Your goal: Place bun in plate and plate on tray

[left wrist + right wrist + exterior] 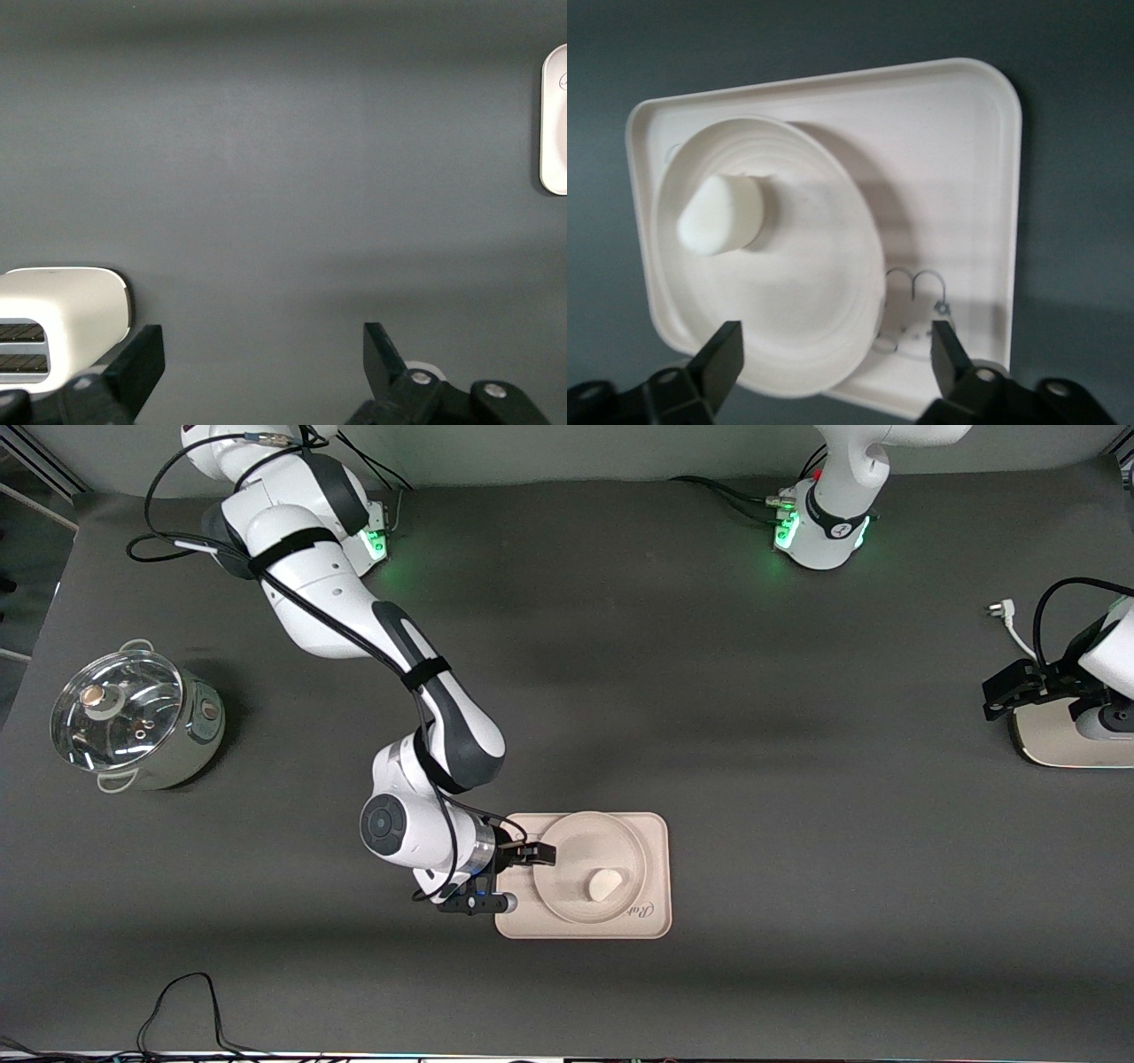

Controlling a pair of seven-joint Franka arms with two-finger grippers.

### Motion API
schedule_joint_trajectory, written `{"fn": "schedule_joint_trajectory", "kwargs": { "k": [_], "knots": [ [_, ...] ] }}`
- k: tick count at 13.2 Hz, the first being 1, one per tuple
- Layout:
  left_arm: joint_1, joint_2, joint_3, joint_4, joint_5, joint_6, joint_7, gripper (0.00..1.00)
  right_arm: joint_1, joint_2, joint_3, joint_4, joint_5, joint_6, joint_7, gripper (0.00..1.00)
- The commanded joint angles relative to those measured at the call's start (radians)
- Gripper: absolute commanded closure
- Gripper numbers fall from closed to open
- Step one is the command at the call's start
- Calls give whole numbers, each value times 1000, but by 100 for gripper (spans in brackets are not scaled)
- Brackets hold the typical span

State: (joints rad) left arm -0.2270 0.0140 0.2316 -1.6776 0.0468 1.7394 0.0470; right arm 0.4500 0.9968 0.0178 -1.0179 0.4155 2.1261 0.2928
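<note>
Right gripper (521,879) spread wide, grasping nothing, over the tray (651,828) edge beside the plate (554,890); bun (605,884) in plate, plate on tray, seemingly done; left gripper (1005,691) released, waiting well apart.

Matt cream tray (651,841), smooth white bun (605,884), glass-lidded cream pot (168,744).

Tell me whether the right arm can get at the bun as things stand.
Probably yes. The right gripper is open at the plate rim on the tray, and the bun lies uncovered in the plate just past its fingers. The left gripper waits at the table's end.
</note>
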Motion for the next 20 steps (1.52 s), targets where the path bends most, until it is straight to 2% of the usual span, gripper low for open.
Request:
{"fn": "schedule_joint_trajectory", "kwargs": {
  "k": [1,3,5,7,8,10,12,14,17,20],
  "knots": [
    [-6,0,3,18,10,-20,-7,0,-7,-160,-27,-46,-12,-157,49,0],
    [-6,-2,2,18,10,-20,-7,0,-8,-352,-41,-196,-50,-215,54,0],
    [-6,-2,3,21,8,-20,-7,0,-25,-557,-41,-376,-156,-247,52,0],
    [-5,-3,3,33,7,-27,1,0,-83,-763,-33,-541,-182,-332,42,0],
    [-3,-3,5,44,4,-53,4,0,-117,-849,-29,-595,-219,-378,26,0],
    [-3,-6,5,61,2,-78,8,0,-209,-956,-25,-614,-318,-525,-129,0],
    [-3,-9,8,62,1,-87,10,0,-287,-975,-42,-610,-371,-546,-313,0],
    [-3,-8,8,62,-1,-86,11,0,-300,-978,-93,-599,-420,-546,-388,0],
    [-3,-8,8,62,-1,-86,10,0,-300,-978,-168,-584,-426,-543,-429,0],
    [-3,-8,8,62,-1,-87,10,0,-300,-978,-174,-584,-466,-540,-425,0]
  ]
}}
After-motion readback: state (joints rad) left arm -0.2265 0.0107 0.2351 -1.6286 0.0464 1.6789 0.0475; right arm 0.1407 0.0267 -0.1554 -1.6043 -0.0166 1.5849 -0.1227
